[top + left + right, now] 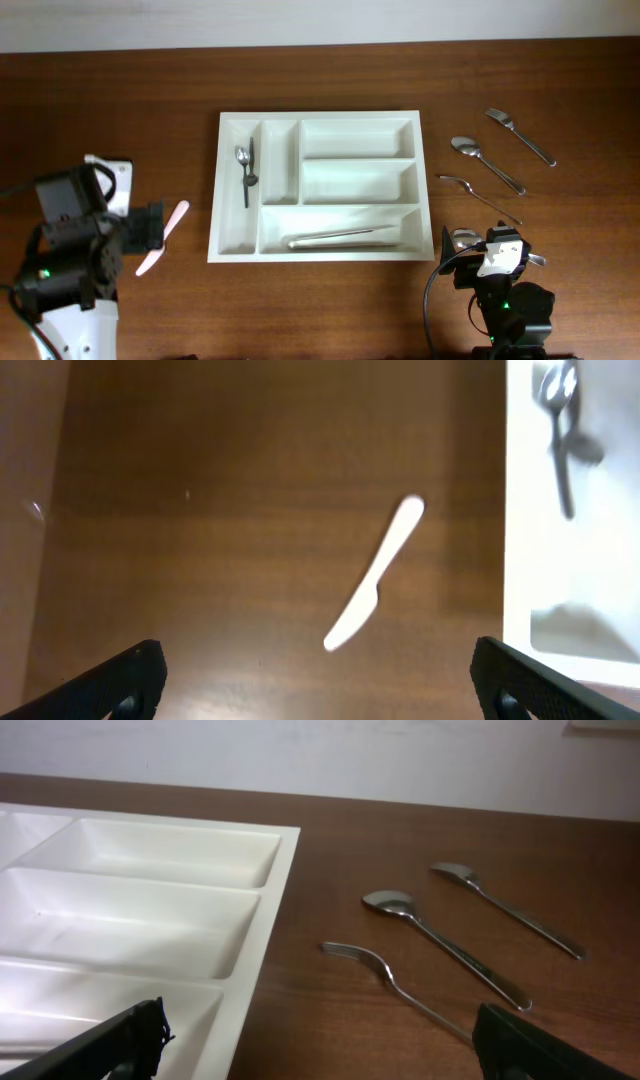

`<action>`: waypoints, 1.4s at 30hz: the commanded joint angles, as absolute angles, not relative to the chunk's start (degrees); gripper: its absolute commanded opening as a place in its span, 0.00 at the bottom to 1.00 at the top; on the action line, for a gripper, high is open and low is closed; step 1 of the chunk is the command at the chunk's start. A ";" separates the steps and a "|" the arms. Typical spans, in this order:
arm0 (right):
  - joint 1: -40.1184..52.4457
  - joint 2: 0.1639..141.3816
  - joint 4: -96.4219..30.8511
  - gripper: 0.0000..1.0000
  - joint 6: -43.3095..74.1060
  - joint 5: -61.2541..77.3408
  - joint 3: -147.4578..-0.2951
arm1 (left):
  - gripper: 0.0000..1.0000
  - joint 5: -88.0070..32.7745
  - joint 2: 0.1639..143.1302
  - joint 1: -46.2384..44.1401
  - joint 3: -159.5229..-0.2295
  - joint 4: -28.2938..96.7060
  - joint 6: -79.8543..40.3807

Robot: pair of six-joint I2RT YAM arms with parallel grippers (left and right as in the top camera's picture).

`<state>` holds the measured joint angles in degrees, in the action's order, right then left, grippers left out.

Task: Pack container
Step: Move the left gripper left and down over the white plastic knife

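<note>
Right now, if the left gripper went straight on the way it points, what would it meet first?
Probably the white plastic knife, lying on the table just ahead of the open left gripper; depth is unclear, so it might touch bare wood first.

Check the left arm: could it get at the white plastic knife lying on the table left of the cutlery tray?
Probably yes. The left claw hangs open directly above the white plastic knife, which lies alone on bare wood, clear of the cutlery tray.
</note>
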<state>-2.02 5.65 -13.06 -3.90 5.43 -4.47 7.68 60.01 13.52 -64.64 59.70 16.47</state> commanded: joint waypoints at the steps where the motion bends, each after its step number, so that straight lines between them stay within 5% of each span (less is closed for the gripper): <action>1: -1.52 5.02 -13.02 0.99 -3.99 5.91 -3.95 | 0.99 9.87 60.97 13.82 -60.18 58.33 16.51; 24: -1.52 5.02 -13.02 0.99 -4.01 5.91 -3.95 | 0.94 -0.69 92.18 13.82 -59.11 54.48 8.58; 42: -1.52 5.02 -13.02 0.99 -3.99 5.91 -3.95 | 0.94 7.33 95.68 13.85 -59.11 49.84 8.62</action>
<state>-2.02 5.65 -13.06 -3.88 5.43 -4.47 4.64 95.24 13.58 -59.51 50.43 9.13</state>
